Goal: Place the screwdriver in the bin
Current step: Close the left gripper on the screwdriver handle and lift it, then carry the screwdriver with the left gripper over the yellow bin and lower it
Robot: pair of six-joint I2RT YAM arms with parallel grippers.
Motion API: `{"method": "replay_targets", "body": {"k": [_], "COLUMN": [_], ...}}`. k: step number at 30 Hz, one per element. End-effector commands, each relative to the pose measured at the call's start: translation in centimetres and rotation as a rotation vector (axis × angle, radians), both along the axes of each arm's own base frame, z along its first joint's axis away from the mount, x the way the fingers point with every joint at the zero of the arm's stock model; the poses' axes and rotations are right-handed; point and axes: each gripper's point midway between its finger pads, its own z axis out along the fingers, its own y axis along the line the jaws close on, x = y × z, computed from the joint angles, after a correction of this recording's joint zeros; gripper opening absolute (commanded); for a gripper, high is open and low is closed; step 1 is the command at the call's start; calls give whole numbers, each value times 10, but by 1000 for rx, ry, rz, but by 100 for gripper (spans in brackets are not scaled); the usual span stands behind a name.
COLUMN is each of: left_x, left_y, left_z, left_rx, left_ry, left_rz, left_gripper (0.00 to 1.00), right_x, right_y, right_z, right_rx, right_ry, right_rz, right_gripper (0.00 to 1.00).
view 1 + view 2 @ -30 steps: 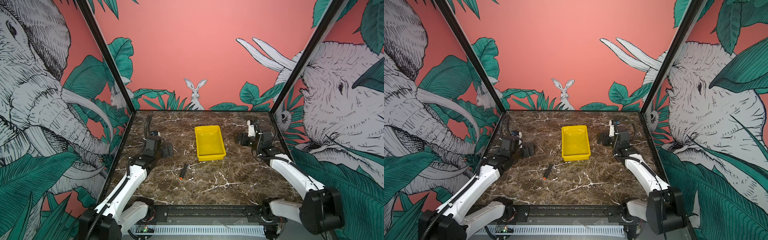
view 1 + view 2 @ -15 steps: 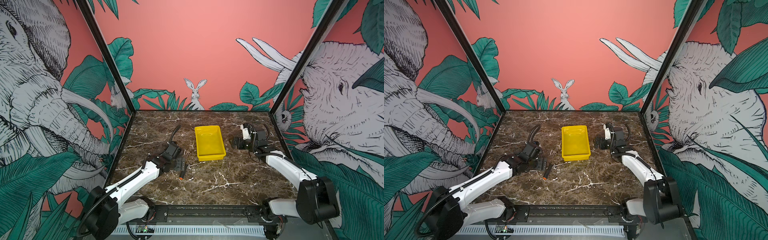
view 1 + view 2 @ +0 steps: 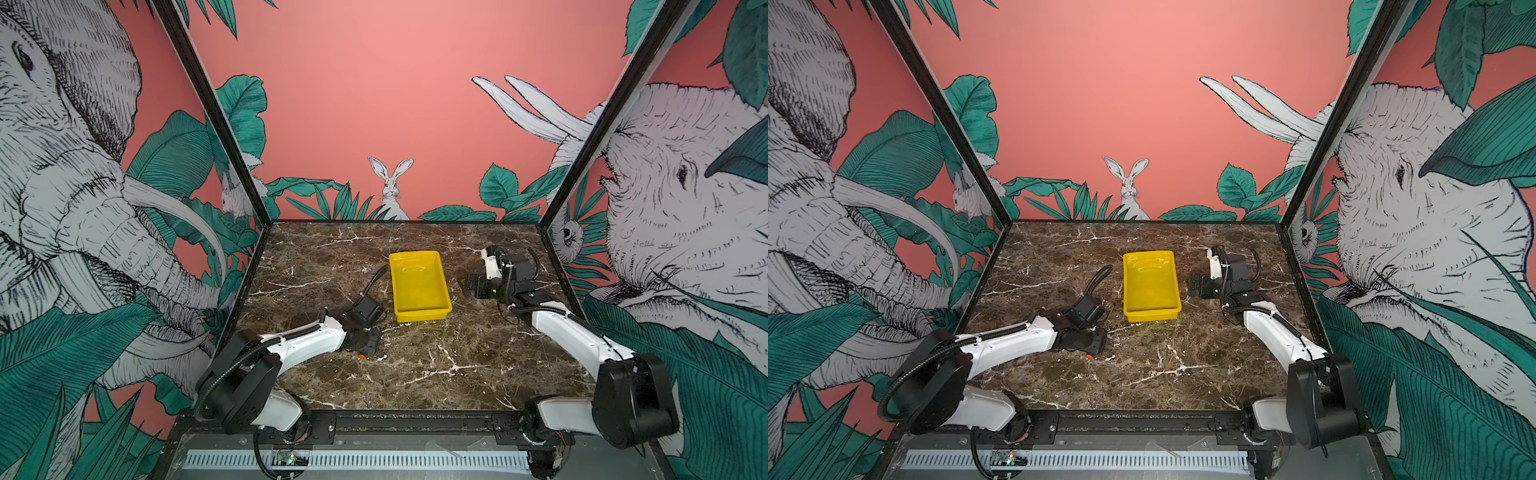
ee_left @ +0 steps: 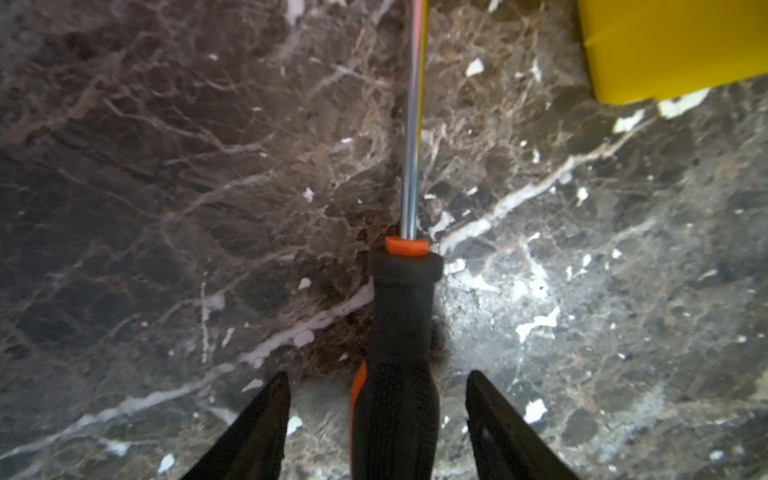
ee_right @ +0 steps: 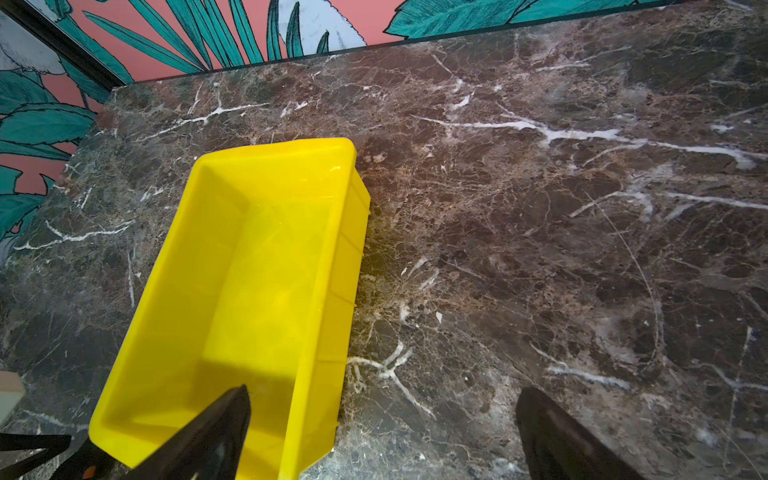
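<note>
Left gripper (image 4: 377, 374) was part-way open. Its fingers (image 4: 266, 419) straddled the screwdriver (image 4: 401, 316) handle with a gap on each side, so no contact and nothing held. The screwdriver lay flat on the table (image 4: 166, 208), outside the bin (image 4: 665, 45), shaft pointing away from the gripper. The shaft tip ran out of frame. A bin corner sat off to one side of the shaft, clear of it.

In both top views the left gripper (image 3: 368, 343) sat low over the table near the bin's (image 3: 423, 314) front-left corner. The screwdriver (image 3: 361, 356) showed only as an orange speck at the gripper's near edge.

Right gripper (image 5: 383, 390) was wide open and empty. In a top view it hung just beside the bin's (image 3: 1152, 316) right wall, apart from it. The bin stood upright mid-table.
</note>
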Motion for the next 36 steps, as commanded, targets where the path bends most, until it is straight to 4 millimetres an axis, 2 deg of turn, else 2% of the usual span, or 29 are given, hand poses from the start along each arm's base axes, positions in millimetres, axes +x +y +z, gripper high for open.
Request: {"method": "replay_targets", "body": {"k": [1, 3, 4, 6, 10, 16, 22, 27, 33, 36], "left_x": [7, 8, 8, 9, 11, 12, 11, 20, 47, 65], "left_y": [-11, -12, -13, -14, -11, 1, 13, 13, -16, -37], "left_z": [0, -5, -7, -10, -6, 9, 29, 59, 120, 148], "left_rx": [-20, -10, -8, -12, 12, 48, 66, 53, -60, -91], "left_ry": [-14, -4, -1, 0, -12, -56, -100, -179, -310, -352], "left_rz": [-9, -11, -11, -11, -7, 4, 10, 4, -33, -74], "left_gripper": [64, 63, 59, 49, 22, 2, 0, 0, 0, 0], "right_x": [2, 1, 2, 2, 2, 2, 0, -2, -6, -10], "right_y": [-8, -11, -12, -14, -16, -19, -18, -18, -16, -16], "right_z": [2, 1, 1, 2, 1, -2, -5, -3, 2, 8], "right_rx": [3, 9, 14, 22, 29, 35, 50, 63, 83, 81], "right_ry": [-20, -23, -25, -22, -24, -19, -11, -16, -21, -29], "right_rz": [-28, -41, -46, -50, -59, -70, -66, -66, -53, -50], "right_gripper": [99, 99, 99, 99, 99, 99, 99, 99, 99, 99]}}
